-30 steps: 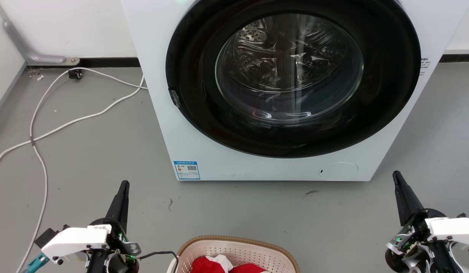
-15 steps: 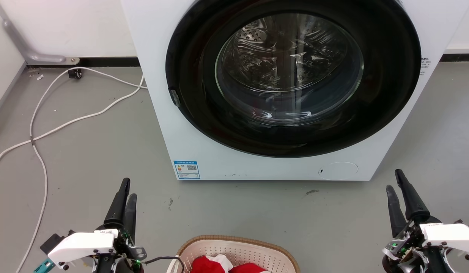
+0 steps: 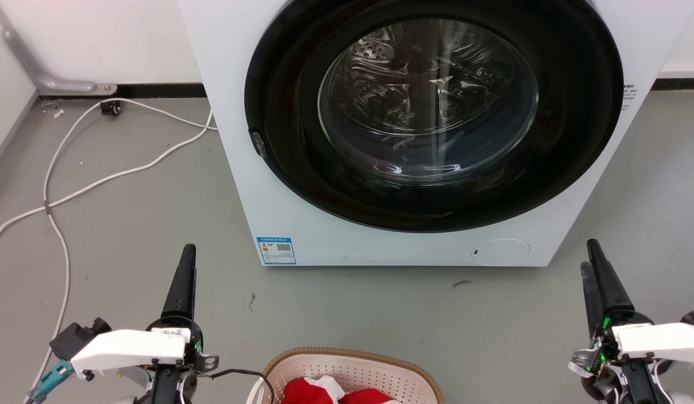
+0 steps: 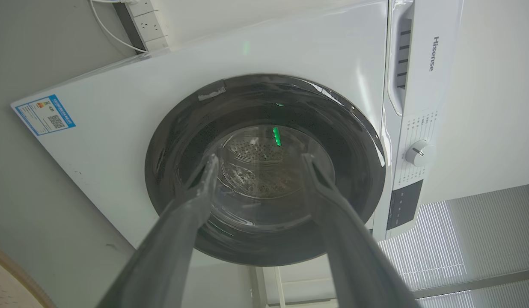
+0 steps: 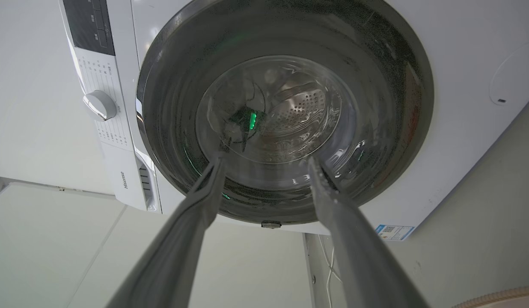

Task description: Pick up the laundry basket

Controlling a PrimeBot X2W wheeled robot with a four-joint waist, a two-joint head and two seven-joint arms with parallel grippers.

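Note:
The laundry basket [image 3: 351, 356], cream with small holes and a brown woven-look rim, sits on the floor at the bottom centre of the head view, cut off by the frame edge. Red and white cloth [image 3: 324, 391] lies inside it. My left gripper [image 3: 188, 251] hovers to the basket's left, fingers pointing toward the washer. My right gripper [image 3: 588, 255] hovers well to its right. Both are apart from the basket. In the wrist views the left gripper [image 4: 259, 159] and right gripper [image 5: 266, 159] stand open and empty. Corners of the basket's rim [image 4: 20, 267] [image 5: 500, 296] show there.
A large white washing machine [image 3: 257, 185] with a dark round door [image 3: 431, 112] stands just beyond the basket. White cables [image 3: 60, 191] trail over the grey floor at the left. A wall runs behind the washer.
Both grippers have stayed nearly in place, but their wrists have rolled. The basket has not moved.

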